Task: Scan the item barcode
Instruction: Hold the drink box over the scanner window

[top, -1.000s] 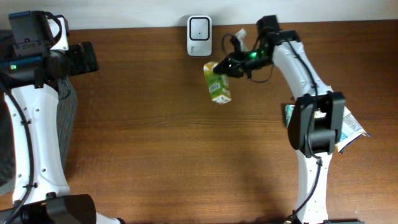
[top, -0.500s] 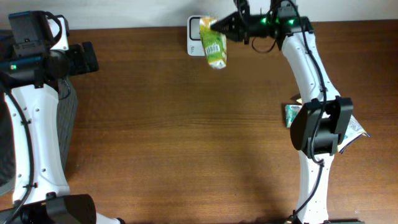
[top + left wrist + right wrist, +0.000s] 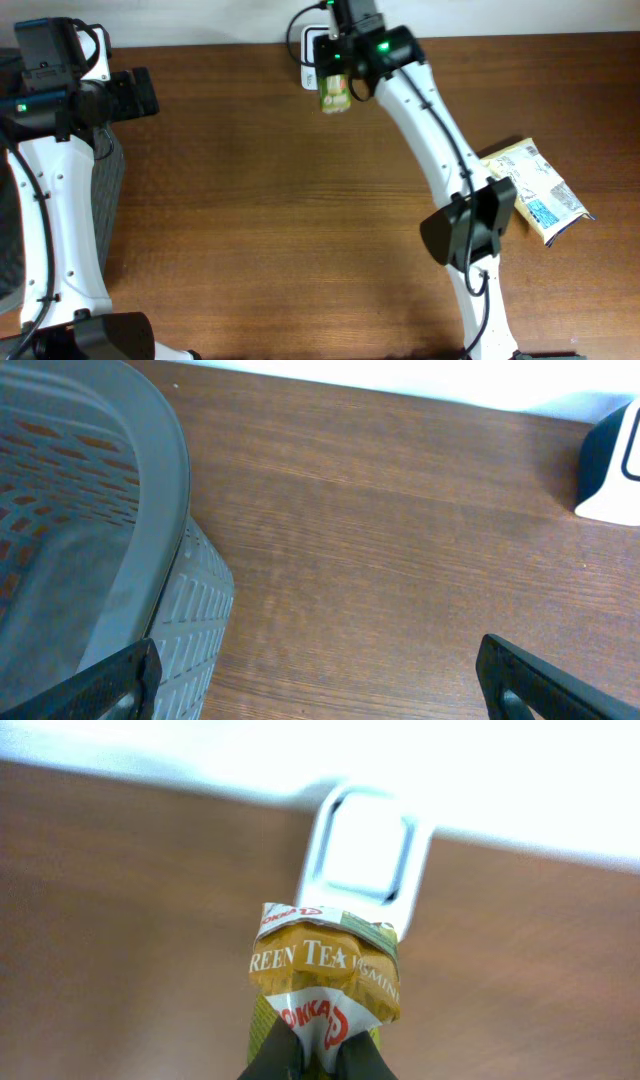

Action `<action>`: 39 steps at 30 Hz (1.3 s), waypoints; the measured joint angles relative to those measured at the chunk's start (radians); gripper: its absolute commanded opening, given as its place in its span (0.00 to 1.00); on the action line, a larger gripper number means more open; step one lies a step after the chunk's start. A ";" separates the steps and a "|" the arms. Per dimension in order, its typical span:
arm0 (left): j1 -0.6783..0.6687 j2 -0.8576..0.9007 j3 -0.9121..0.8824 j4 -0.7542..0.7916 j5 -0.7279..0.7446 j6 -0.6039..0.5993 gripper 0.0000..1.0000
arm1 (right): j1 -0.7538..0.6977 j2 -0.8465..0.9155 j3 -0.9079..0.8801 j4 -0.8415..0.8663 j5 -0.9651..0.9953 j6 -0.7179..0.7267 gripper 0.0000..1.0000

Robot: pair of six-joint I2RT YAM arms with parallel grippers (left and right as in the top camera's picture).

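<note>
My right gripper (image 3: 308, 1056) held the green tea pack (image 3: 322, 975) pinched at its end | scanner (image 3: 365, 855) stood at 12 o'clock, close beyond the pack | I judged pick and carry done, scan unconfirmed, barcode side unseen | my left gripper (image 3: 320, 672) gaped wide, empty, basket (image 3: 165, 470) at 9 o'clock

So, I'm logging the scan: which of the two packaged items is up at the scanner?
The green tea carton, held by the right pincer in front of the white scanner. The pale packet lies off to the right, unheld.
</note>
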 measured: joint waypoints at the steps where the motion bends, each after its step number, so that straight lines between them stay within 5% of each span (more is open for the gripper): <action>1: 0.000 0.000 0.000 0.000 0.000 0.000 0.99 | 0.033 0.000 0.002 0.032 0.139 -0.087 0.04; 7: 0.000 0.000 0.000 0.001 0.000 0.000 0.99 | 0.116 0.000 0.000 0.238 0.466 -0.597 0.04; 18: 0.000 0.000 0.000 0.001 0.000 0.000 0.99 | 0.109 0.145 0.000 0.568 0.359 -1.350 0.04; 30: 0.000 0.000 0.000 0.001 0.000 0.000 0.99 | 0.054 0.353 0.000 0.992 0.178 -1.625 0.04; 39: 0.000 0.000 0.000 0.000 0.000 0.000 0.99 | 0.031 0.431 -0.001 1.014 0.095 -1.659 0.04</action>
